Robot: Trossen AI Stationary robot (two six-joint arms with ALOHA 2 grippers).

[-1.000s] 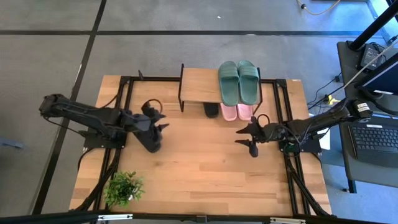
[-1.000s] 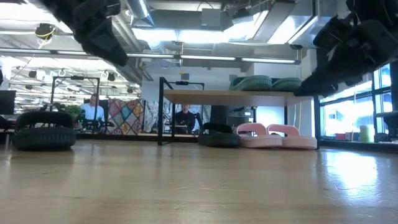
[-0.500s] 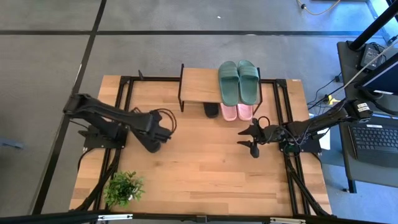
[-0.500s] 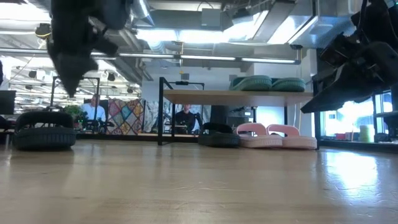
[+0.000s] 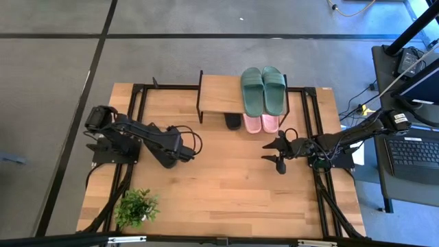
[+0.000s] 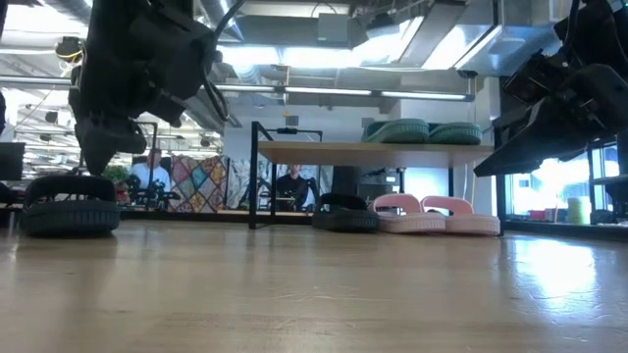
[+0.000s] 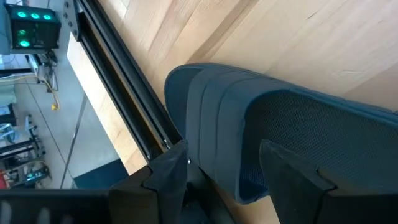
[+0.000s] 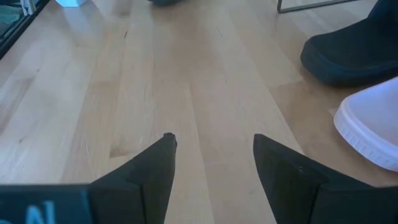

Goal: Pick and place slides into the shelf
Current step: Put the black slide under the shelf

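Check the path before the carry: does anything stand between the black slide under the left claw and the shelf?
Nothing visible: only bare table lies between the black slide under the left claw and the shelf.

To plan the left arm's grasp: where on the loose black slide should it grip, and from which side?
Probably the wide strap of the black slide, from above: it lies sole-down and the strap arches up, giving the left end effector an edge.
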